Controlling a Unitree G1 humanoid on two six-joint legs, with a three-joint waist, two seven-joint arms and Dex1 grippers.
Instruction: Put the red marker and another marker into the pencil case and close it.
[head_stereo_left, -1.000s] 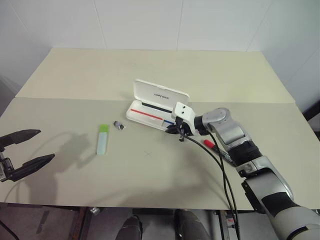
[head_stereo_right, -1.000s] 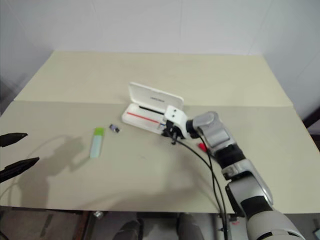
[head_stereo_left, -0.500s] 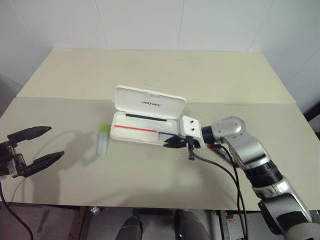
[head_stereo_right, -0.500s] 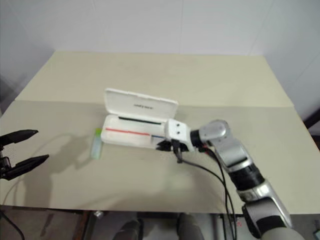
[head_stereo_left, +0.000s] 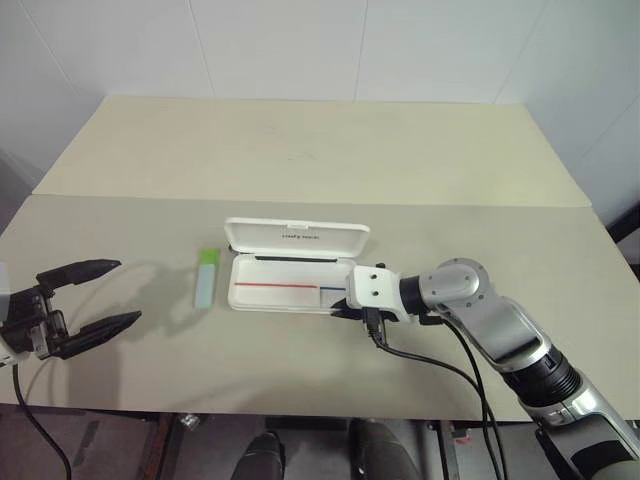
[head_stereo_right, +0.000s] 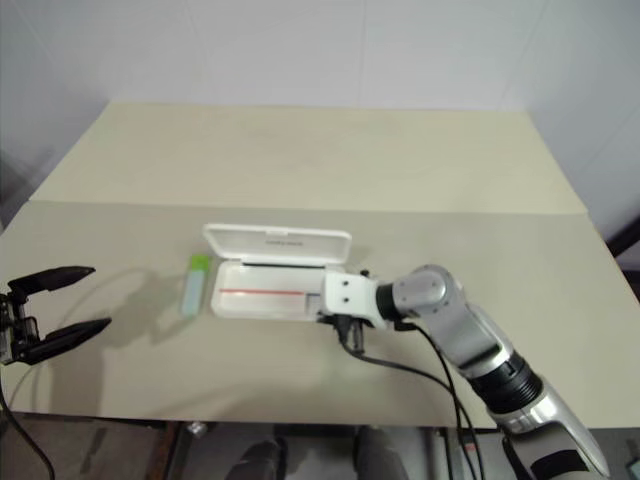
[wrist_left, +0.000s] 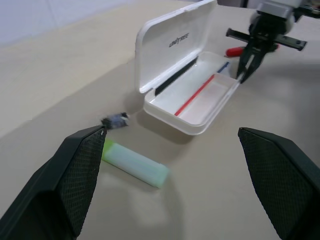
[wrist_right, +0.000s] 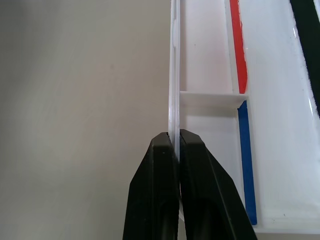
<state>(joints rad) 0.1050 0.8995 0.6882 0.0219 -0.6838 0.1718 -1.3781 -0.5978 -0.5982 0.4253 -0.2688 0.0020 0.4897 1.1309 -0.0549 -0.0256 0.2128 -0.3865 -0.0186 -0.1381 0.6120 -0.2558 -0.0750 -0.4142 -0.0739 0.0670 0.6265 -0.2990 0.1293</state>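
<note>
The pencil case (head_stereo_left: 290, 281) lies open near the middle of the table (head_stereo_left: 300, 150), its lid (head_stereo_left: 296, 237) tilted up along the far side and the tray facing up. Inside the tray a thin line runs lengthwise, red over the left part and blue toward the right end (a low divider crosses the tray where the two colours meet).

The right gripper (wrist_right: 173, 145) is clamped on the near wall of the tray at the case's right end, its two black fingers (wrist_right: 155, 185) pressed together on either side of the thin white rim. The arm behind it reaches in from the near right.

The red marker (wrist_left: 235, 50) shows as a red end on the table just right of the case, behind the right gripper; its barrel is hidden. The pale green marker (head_stereo_left: 206, 277) lies just left of the case, apart from it, with its lime cap at the far end. A small dark grey lump (wrist_left: 115, 120) rests on the table near that cap.

The left gripper (head_stereo_left: 88, 300) hovers over the near left edge of the table, well apart from the green marker, its fingers spread wide and empty, pointing right.
</note>
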